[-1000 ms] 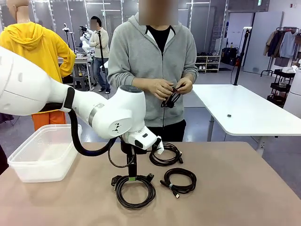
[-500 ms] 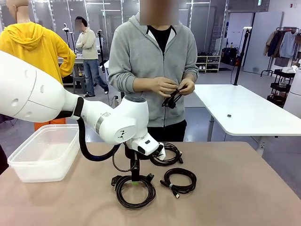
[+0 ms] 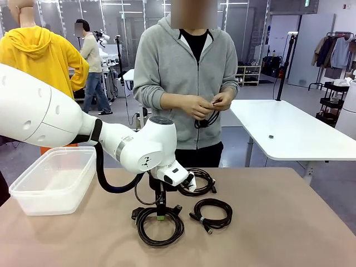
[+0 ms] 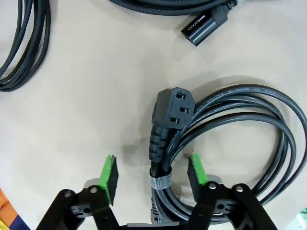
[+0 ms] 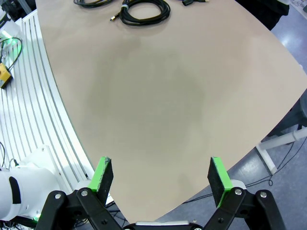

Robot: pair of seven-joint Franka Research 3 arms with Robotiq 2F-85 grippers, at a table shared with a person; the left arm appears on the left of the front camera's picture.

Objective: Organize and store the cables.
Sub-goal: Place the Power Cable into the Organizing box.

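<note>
Plainly, the left pincer (image 4: 152,170) stands with its green pads apart, one either side of the nearest cable (image 4: 249,103), and neither pad touches the cord. It straddles the bundle at the strap (image 4: 160,183), just below the three-slot plug (image 4: 170,115).

We judge the risk to lie in the closing. The bundle sits nearer one pad than the other, so that pad may shove the strands sideways and pinch only some of them. The coil could then droop open on the lift and snag the wall of the plastic bin (image 3: 33,194). The stiff plug neck may also twist out of the grip.

From the front we see what the wrist cannot: the bin at the counter (image 3: 278,233) edge, two more coils, one (image 3: 211,214) beside the target and one (image 3: 197,182) behind the arm. A person's hands (image 3: 203,104) wind another cord (image 3: 207,119) at the far side.

The left wrist alone gives us the strap and the gaps at the pads. The right pincer (image 5: 160,179) hangs open over bare counter, with nothing between its pads.
</note>
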